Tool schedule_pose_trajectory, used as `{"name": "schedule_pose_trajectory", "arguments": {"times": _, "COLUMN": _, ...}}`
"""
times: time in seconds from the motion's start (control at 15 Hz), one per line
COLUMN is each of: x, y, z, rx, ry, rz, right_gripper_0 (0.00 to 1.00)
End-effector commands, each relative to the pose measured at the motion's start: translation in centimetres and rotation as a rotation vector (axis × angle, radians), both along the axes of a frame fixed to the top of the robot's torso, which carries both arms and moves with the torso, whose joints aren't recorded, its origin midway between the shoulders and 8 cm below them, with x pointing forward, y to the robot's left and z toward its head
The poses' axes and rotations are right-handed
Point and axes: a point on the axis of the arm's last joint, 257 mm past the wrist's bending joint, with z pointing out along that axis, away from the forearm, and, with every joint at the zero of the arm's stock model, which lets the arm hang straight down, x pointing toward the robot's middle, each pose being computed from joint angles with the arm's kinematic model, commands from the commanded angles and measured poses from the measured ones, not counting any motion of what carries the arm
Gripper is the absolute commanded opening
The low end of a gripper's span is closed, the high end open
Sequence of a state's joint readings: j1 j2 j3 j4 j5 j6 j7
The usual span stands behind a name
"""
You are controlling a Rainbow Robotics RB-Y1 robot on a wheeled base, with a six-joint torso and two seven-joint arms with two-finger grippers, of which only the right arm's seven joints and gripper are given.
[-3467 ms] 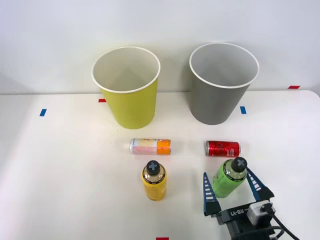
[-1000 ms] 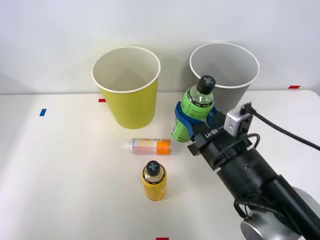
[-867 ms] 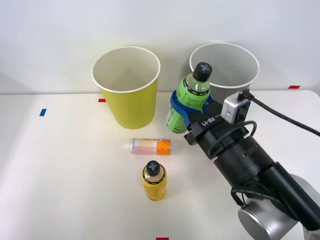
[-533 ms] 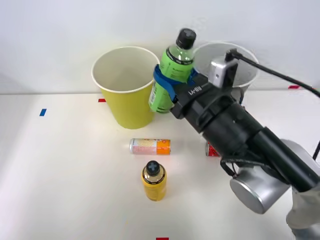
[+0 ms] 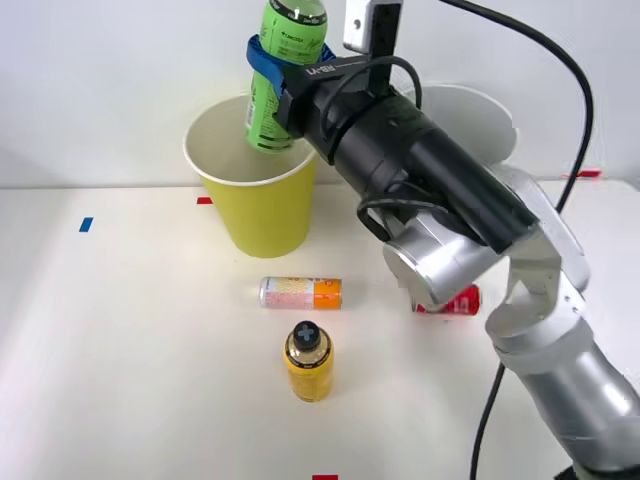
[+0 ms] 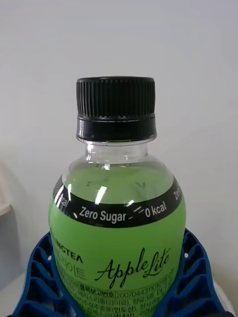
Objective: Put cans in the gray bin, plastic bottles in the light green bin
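Green bottle [image 5: 283, 70], upright in our right hand [image 5: 272, 75], its blue fingers [image 6: 37, 282] clamped round its body, hangs above the light green bin [image 5: 262, 215]. We judge it best centred over the opening and lowered before letting go.

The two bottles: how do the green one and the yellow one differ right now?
The green bottle is held in the air by the right gripper, over the light green bin; the yellow bottle stands free on the table. The green one hangs slightly tilted, the yellow upright. Both have dark caps.
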State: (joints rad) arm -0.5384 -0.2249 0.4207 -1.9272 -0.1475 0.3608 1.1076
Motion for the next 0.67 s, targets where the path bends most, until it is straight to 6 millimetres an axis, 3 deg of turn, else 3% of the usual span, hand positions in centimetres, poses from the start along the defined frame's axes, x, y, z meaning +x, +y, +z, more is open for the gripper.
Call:
{"name": "schedule_pose_trajectory", "arguments": {"times": 0.07, "x": 3.0, "y": 3.5, "z": 1.1, "rx": -0.012, "ry": -0.04, "rz": -0.003, "right_gripper_0": 0.0}}
{"name": "schedule_pose_trajectory", "arguments": {"times": 0.47, "x": 8.6, "y": 7.9, "z": -1.5, "rx": -0.13, "ry": -0.008, "rz": -0.032, "right_gripper_0": 0.0}}
{"name": "schedule_pose_trajectory", "arguments": {"times": 0.67, "x": 9.7, "y": 9.3, "z": -3.4, "rx": -0.114, "ry": -0.046, "rz": 0.012, "right_gripper_0": 0.0}}
